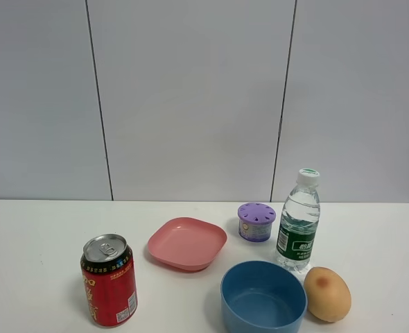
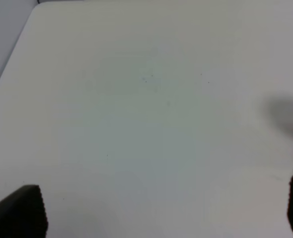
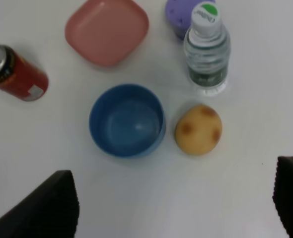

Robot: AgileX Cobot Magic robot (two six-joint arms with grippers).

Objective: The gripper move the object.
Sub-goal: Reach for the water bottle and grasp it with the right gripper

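The clear water bottle [image 1: 299,222] with a white cap and dark green label stands upright on the white table, right of centre, behind a tan egg-shaped object [image 1: 327,293]. It also shows in the right wrist view [image 3: 206,48]. No arm shows in the exterior high view. My right gripper [image 3: 179,210] is open and empty, high above the table, with its black fingertips [image 3: 47,208] at the frame's corners. My left gripper [image 2: 161,210] is open and empty over bare table.
A red soda can [image 1: 109,280] stands front left. A pink plate [image 1: 186,243] lies in the middle, a purple-lidded container [image 1: 256,221] is beside the bottle, and a blue bowl [image 1: 263,297] sits in front. A white panelled wall stands behind the table.
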